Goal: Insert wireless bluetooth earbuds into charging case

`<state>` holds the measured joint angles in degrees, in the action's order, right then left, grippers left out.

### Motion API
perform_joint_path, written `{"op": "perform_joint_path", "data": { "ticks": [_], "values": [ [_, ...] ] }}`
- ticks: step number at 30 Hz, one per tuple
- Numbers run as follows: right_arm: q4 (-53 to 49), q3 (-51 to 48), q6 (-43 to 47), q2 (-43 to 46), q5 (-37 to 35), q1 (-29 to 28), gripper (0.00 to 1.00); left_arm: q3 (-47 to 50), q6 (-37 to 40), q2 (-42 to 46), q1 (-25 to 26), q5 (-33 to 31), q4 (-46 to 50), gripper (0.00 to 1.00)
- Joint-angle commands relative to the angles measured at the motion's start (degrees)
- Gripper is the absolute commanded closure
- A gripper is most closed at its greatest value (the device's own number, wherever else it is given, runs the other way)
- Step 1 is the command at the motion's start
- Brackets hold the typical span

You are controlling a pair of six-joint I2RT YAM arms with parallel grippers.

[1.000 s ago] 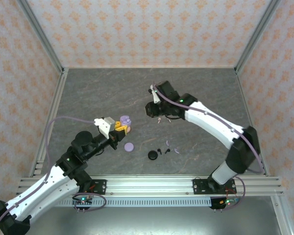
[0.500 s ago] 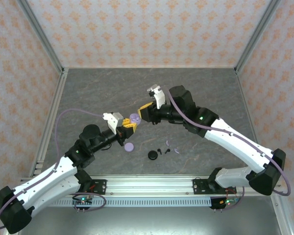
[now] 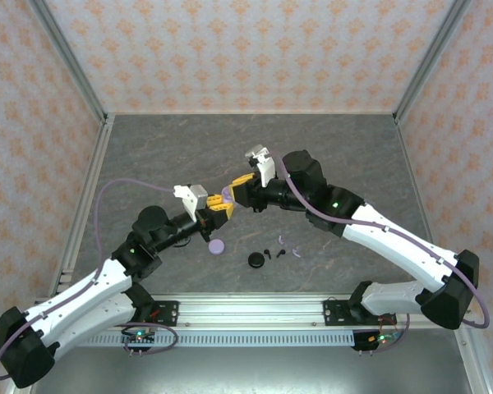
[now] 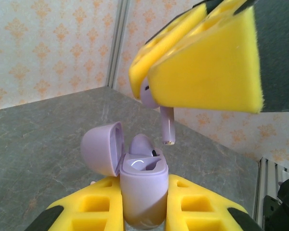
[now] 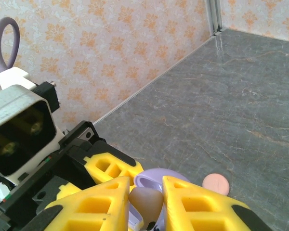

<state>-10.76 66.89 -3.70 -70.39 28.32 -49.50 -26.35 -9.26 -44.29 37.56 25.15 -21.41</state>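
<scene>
My left gripper is shut on an upright lavender charging case. Its lid is swung open to the left, and one lavender earbud sits in a slot. My right gripper is shut on a second lavender earbud. From the left wrist, that earbud's stem hangs just above the case's open slot, under the right yellow fingers. From above, the left gripper and right gripper meet over the case at mid-table.
On the table near the front lie a closed lavender disc case, a black case, black earbuds and small lavender earbuds. A pink disc case lies on the table below the grippers. Walls enclose the table.
The right arm swung left from mid-table to meet the left gripper. The left gripper carried the open case up and to the right. The earbud now hangs over the case.
</scene>
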Motion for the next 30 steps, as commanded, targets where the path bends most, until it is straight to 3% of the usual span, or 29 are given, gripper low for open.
{"op": "perform_joint_path", "data": {
  "ticks": [1, 21, 30],
  "values": [
    [2.85, -0.02, 0.98, -0.05, -0.59, -0.59, 0.77, -2.48, -0.95, -0.53, 0.43, 1.37, -2.99, 1.0],
    [-1.09, -0.09, 3.08, -2.45, -3.62, -1.25, 0.77, -2.48, -0.68, -0.71, 0.42, 0.75, -2.86, 1.0],
    [-0.31, -1.04, 2.3, -2.03, -1.19, -1.31, 0.77, -2.48, -0.94, -0.71, 0.41, -0.04, -3.18, 1.0]
  ]
}}
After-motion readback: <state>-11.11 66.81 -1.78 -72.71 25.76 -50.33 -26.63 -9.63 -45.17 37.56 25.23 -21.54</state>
